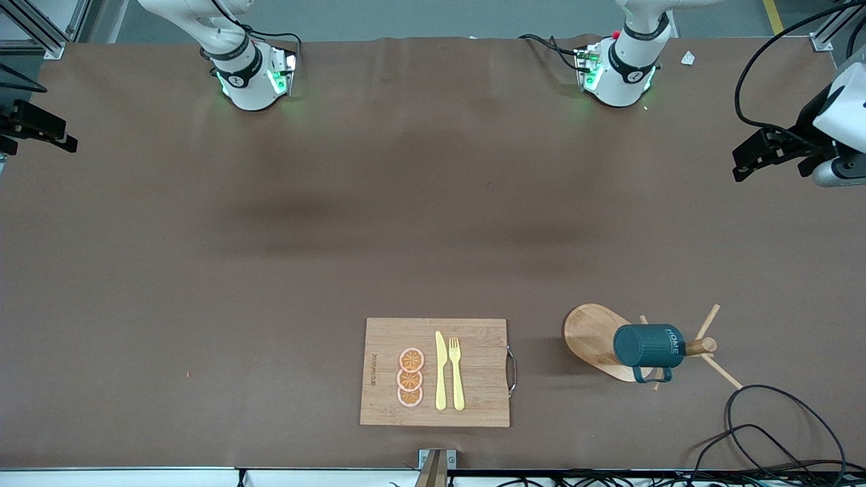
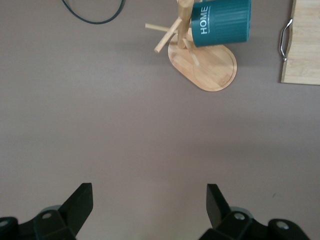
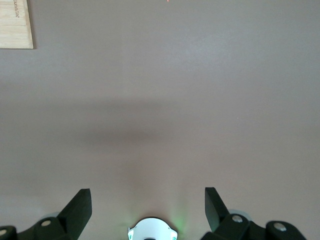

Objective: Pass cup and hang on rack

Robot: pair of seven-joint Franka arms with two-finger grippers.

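Note:
The dark teal cup (image 1: 648,346) with white "HOME" lettering hangs sideways on the light wooden rack (image 1: 592,338), against its post and above the oval base, near the table's front edge toward the left arm's end. The left wrist view shows the cup (image 2: 222,22) and the rack (image 2: 212,70) far from my left gripper (image 2: 150,200), which is open and holds nothing. In the front view the left gripper (image 1: 747,162) waits over the table's edge at its own end. My right gripper (image 1: 57,135) waits over the edge at its end, open and holding nothing (image 3: 148,200).
A bamboo cutting board (image 1: 385,372) with a metal handle lies near the front edge, beside the rack. It carries orange slices (image 1: 411,377), a yellow knife (image 1: 440,372) and a yellow fork (image 1: 457,372). Black cables (image 1: 778,433) loop at the front corner by the rack.

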